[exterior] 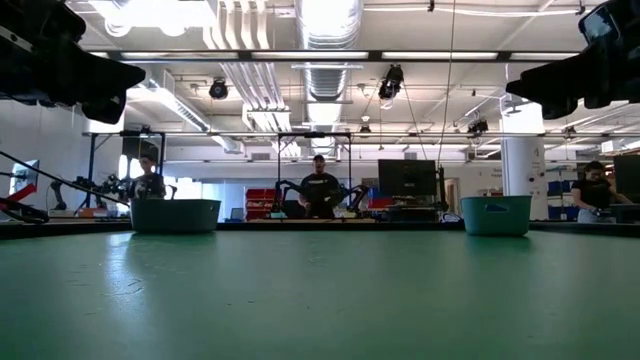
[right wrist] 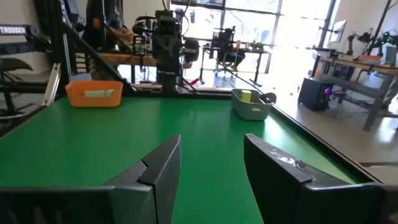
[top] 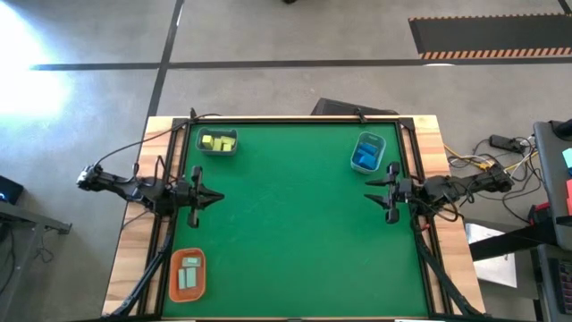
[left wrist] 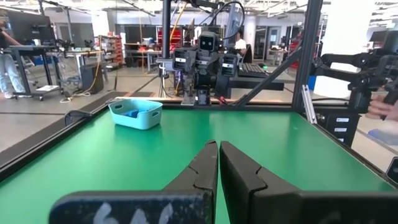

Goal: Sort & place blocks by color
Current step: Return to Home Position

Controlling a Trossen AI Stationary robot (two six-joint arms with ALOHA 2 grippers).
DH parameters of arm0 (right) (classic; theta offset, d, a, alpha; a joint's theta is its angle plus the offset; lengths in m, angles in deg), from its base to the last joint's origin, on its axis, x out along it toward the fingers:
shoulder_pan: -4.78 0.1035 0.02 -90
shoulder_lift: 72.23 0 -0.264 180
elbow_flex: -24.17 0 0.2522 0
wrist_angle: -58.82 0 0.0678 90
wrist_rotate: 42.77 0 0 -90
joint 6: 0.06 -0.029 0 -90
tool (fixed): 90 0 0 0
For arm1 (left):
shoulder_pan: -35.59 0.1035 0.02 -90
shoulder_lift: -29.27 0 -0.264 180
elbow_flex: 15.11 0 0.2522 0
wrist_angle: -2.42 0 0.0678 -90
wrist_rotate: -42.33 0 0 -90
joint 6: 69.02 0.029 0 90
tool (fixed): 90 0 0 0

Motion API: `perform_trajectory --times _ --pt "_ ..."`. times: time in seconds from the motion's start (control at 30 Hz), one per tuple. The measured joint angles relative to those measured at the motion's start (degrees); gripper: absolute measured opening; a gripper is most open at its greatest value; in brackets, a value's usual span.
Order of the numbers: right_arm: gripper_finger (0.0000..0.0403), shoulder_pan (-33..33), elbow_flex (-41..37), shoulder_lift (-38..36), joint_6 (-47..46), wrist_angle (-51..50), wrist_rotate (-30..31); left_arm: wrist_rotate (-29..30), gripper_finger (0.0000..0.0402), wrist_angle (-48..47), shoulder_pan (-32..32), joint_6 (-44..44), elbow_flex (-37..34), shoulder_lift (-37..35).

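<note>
Legible markings: one item.
I read "TROSSEN" in white on a dark strip [right wrist: 13, 29], right wrist view, beyond the table.

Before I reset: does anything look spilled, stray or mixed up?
Nothing stands out: yellow blocks sit in the grey tray, blue blocks in the light blue tray, mint blocks in the orange tray. The left gripper and right gripper hang at opposite sides.

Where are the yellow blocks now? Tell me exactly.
In the high view the yellow blocks lie in the grey tray at the table's top-left corner, on the left arm's side, above the left gripper.
</note>
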Motion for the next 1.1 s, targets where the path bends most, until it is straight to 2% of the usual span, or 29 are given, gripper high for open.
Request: perform_trajectory --times 0.23,1.1 --pt "0.0164 0.0 -0.02 0.14 -4.92 0.04 0.01 0.0 0.0 -0.14 0.0 0.01 0.07 0.43" --pt "0.0164 0.0 -0.11 0.22 -4.51 0.04 0.0 0.0 0.0 -0.11 0.0 0.05 0.09 0.47"
